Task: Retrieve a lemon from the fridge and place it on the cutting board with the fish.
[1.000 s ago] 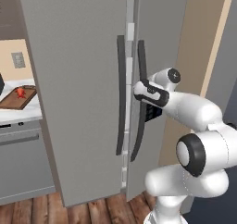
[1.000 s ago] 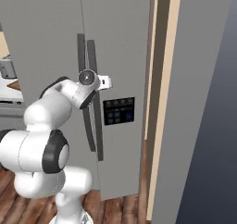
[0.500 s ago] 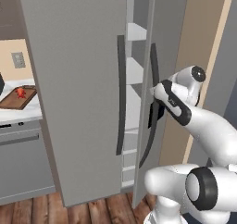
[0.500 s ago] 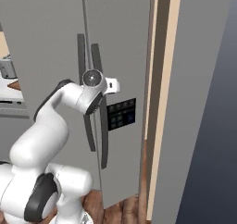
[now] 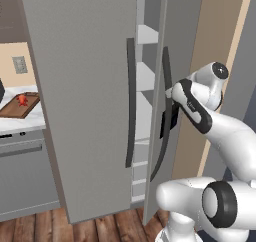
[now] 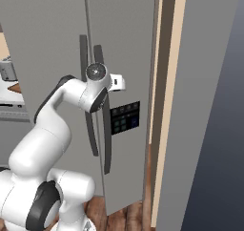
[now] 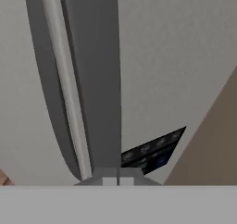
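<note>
Tool (image 5: 169, 92) shut at R door handle (image 5: 165, 117) of fridge (image 5: 80, 86); R door ajar, shelves (image 5: 146, 35) visible in gap. Fish (image 5: 22, 100) on board (image 5: 20, 106), counter far left.

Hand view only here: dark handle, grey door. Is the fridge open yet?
Observer: Partly. In the left base view the fridge has its right door ajar, with shelves visible in the gap.
Operator: Where's the gripper?
Observer: The gripper is against that door's handle, jaws shut.
Operator: Board and fish?
Observer: The board lies on the counter left of the fridge, with the fish on it.
</note>
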Tool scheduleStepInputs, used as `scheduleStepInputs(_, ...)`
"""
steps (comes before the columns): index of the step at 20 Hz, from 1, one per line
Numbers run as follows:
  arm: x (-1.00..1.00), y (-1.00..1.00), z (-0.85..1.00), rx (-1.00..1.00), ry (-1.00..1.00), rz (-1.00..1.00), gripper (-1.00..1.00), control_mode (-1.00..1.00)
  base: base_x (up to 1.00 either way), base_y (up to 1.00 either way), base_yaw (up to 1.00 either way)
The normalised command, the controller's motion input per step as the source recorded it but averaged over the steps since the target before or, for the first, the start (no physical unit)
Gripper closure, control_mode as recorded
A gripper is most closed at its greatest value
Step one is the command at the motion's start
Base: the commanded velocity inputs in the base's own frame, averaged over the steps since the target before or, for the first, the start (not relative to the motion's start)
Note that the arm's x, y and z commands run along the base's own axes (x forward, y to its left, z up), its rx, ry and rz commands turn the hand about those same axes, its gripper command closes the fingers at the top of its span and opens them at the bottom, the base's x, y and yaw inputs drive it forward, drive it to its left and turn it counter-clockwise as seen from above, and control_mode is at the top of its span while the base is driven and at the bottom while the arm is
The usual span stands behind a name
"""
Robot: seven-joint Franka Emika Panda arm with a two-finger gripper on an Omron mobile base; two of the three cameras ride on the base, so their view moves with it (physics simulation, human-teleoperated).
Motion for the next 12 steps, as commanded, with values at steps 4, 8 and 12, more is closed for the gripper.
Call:
scheduleStepInputs(4,-0.29,0.23,0.05,-0.12,0.01,0.00,-1.00,-1.00,0.00,0.00,0.00)
scheduleStepInputs(8,-0.51,0.35,0.23,-0.23,0.01,0.00,-1.00,-1.00,0.00,0.00,0.00)
scheduleStepInputs(12,-0.28,0.49,0.26,-0.38,0.08,0.00,-1.00,-1.00,0.00,0.00,0.00)
